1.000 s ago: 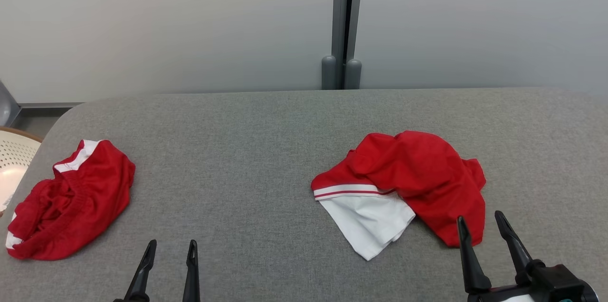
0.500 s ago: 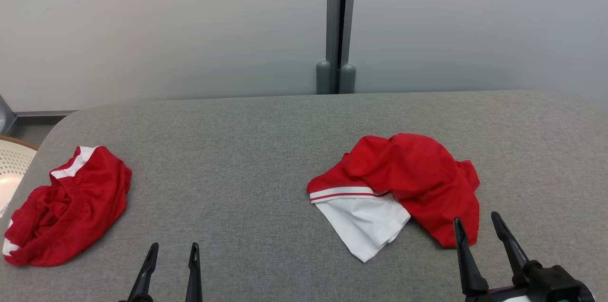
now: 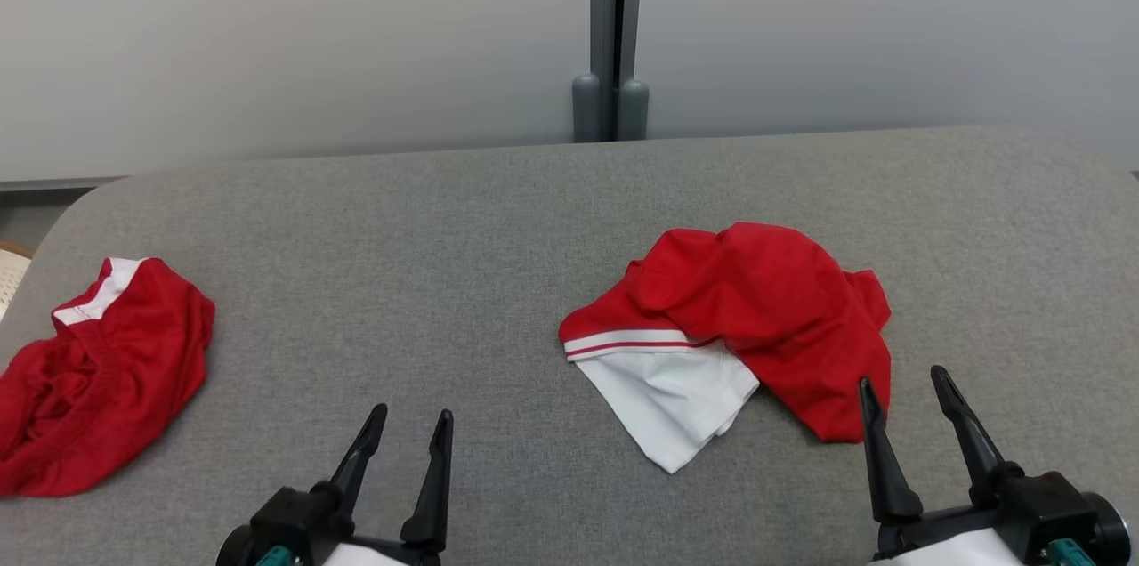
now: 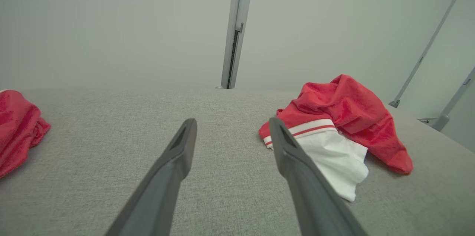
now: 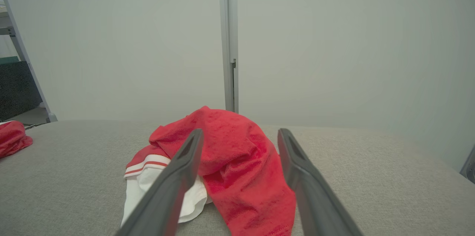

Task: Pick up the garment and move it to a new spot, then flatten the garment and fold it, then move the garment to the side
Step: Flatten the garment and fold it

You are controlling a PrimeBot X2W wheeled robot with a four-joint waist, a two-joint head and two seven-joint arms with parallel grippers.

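Head view: crumpled garment (image 3: 765, 308) lies crosswise, white panel (image 3: 676, 397) on near side

Garment (image 3: 756, 308) right on table (image 3: 445, 263); another (image 3: 98, 370) left, perhaps overhanging.

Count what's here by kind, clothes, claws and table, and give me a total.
Red-and-white garments: 2, the left garment and the right garment, both crumpled
Claws: 2, the left claw and the right claw, both open
Grey table: 1
Total: 5
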